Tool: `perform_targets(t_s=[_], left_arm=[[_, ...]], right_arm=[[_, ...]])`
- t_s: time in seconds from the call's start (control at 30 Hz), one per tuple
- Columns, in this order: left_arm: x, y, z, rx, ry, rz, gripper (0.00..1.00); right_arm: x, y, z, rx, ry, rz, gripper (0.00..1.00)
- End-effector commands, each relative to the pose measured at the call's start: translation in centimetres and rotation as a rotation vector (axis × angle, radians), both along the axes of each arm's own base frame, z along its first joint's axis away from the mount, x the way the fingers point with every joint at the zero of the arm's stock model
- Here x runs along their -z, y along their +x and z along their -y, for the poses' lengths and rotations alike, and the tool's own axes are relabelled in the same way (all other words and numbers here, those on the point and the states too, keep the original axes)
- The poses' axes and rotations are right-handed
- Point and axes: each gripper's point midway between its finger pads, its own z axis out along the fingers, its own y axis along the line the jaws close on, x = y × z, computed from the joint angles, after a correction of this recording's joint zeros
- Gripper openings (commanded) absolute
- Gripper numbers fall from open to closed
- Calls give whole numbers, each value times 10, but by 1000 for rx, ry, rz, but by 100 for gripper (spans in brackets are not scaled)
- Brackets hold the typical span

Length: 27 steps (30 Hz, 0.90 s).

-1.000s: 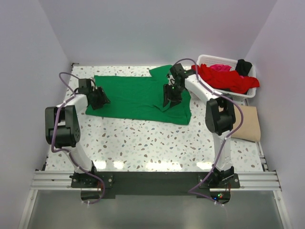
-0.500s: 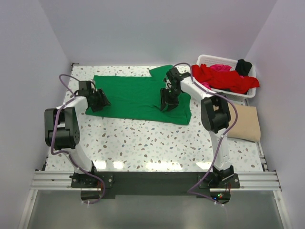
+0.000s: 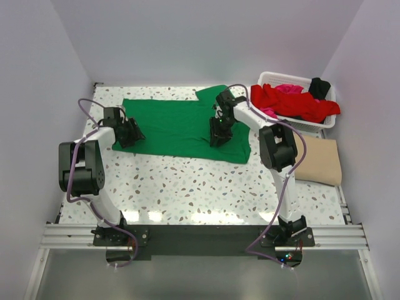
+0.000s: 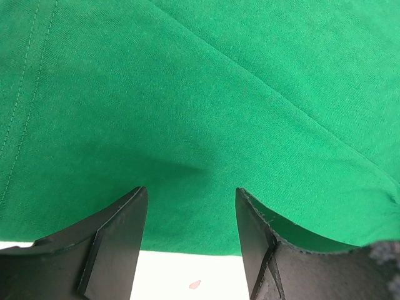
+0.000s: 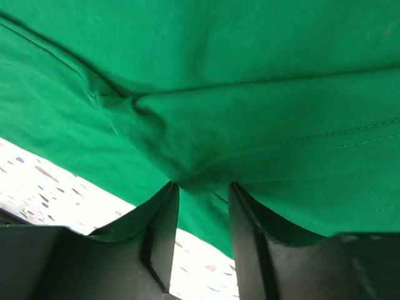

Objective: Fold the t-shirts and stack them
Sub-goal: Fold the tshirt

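Green t-shirt: flat on tabletop, far centre. Left pincer: spread wide, at left hem. Right pincer: closing over a pucker of right-side cloth. Step, judged: grasp for first fold. Next, likely: left closure on hem, then joint lift-over.

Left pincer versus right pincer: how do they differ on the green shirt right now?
The left pincer stands wide open at the left end of the green t-shirt, with the cloth lying smooth ahead of it. The right pincer is narrower, near the right end, with a puckered fold gathered between its fingers. Both work the same shirt.
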Motion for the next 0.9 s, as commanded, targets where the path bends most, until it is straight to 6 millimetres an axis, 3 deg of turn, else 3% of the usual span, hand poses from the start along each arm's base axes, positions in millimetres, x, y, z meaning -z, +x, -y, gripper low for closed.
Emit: perform_targets(t_s=[0.0,0.13,0.4,0.7,0.87], left_arm=[[-13,10,-6,3,25,63,63],[-12,11,-8,3,30,59,63],[-9,9,-11,3,36,49,63],[-7,7,-15,5,41,39,63],[-3,6,-14,10,38,26,63]], right_arm=[[-14,15,-6,-10,15,70,39],[-20,24,-7,-4,7,103,25],[-28,42,-11,8,14,165,8],[-45,70,-26,14,55,236,7],[-40,82,-33,16,69,246,11]])
